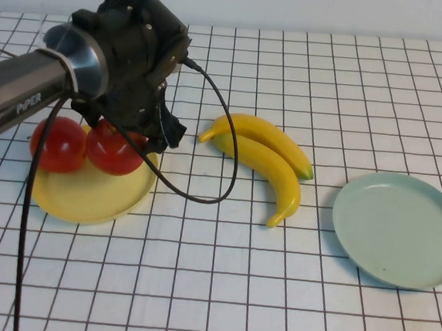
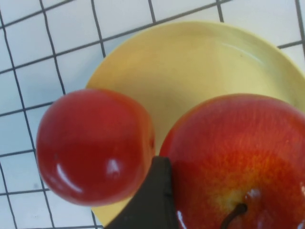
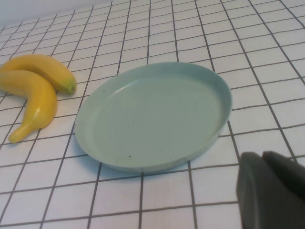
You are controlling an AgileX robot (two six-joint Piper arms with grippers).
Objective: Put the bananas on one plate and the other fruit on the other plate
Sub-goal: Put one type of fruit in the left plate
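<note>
Two red apples are on the yellow plate at the left. My left gripper reaches down over the right apple and is open. In the left wrist view one dark finger shows beside this apple, between it and the other apple. That other apple rests on the plate's far left rim. Two yellow bananas lie side by side on the cloth mid-table. The pale blue-green plate is empty at the right. My right gripper is shut near that plate.
A white cloth with a black grid covers the table. The left arm's black cable loops over the cloth between the yellow plate and the bananas. The bananas lie to the left of the blue-green plate in the right wrist view.
</note>
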